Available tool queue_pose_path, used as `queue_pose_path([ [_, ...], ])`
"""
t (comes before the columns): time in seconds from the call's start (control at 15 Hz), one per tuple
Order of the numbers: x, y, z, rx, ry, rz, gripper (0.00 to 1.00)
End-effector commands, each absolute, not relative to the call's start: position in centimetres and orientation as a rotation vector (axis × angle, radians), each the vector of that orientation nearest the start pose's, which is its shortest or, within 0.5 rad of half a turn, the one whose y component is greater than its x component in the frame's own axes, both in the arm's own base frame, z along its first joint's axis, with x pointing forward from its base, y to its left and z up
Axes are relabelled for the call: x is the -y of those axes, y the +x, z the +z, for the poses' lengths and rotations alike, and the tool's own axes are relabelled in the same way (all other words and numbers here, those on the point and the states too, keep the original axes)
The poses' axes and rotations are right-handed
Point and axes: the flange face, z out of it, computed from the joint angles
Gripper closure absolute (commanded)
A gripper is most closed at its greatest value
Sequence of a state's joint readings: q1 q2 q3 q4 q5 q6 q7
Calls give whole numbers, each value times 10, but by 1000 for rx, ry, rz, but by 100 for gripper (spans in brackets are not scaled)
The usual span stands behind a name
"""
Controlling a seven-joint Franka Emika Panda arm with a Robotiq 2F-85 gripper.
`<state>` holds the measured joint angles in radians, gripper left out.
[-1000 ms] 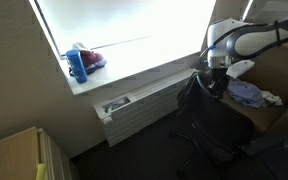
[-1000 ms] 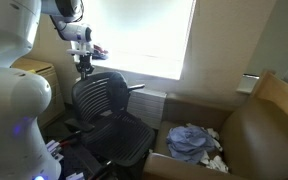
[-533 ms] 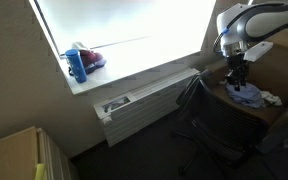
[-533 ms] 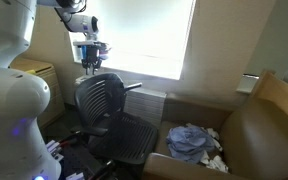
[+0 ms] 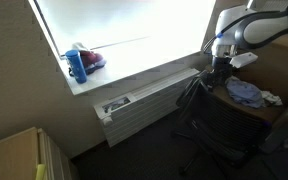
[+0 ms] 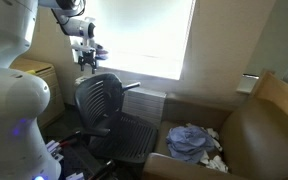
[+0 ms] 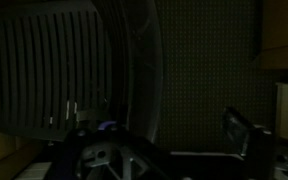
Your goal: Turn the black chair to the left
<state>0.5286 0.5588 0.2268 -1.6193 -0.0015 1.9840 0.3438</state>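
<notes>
The black chair (image 6: pixel 101 98) stands in front of the window, its mesh backrest upright and its seat (image 6: pixel 131 136) towards the room. It shows as a dark shape in an exterior view (image 5: pixel 212 118). My gripper (image 6: pixel 87 62) hangs just above the top edge of the backrest, open, with nothing in it and a small gap to the chair. It sits over the chair's top in an exterior view too (image 5: pixel 220 70). The wrist view is very dark: the slatted seat and the backrest's top edge fill the left half, my gripper's dark mechanism (image 7: pixel 104 160) lies below, and one finger (image 7: pixel 240 132) shows at the right.
A bright window sill holds a blue bottle (image 5: pixel 77 66) beside a red item. A white radiator (image 5: pixel 136 104) runs under the sill, close behind the chair. A brown armchair (image 6: pixel 259 125) with crumpled clothes (image 6: pixel 192 141) stands next to the chair. The robot's white body (image 6: pixel 9 95) fills one side.
The gripper was shut on the top of the backrest and has opened and lifted off it. The chair has turned a little.
</notes>
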Motion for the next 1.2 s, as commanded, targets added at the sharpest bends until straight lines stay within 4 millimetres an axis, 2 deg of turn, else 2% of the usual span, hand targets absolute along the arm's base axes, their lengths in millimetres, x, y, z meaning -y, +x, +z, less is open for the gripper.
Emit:
queue_pose_path([
  [0.0,-446,496,289,606,-3050,325,0],
  [0.13,-446,493,285,614,-3079,286,0],
  [0.27,-444,497,269,628,-3142,228,0],
  [0.6,-445,500,223,601,-3202,228,0],
  [0.67,-445,500,218,559,-3205,259,0],
  [0.73,-445,497,226,604,-3192,267,0],
  [0.8,-445,497,218,587,-3198,278,0],
  [0.87,-445,497,225,577,-3187,287,25],
  [0.93,-446,496,233,586,-3191,299,26],
  [1.13,-459,485,255,826,-3098,463,48],
])
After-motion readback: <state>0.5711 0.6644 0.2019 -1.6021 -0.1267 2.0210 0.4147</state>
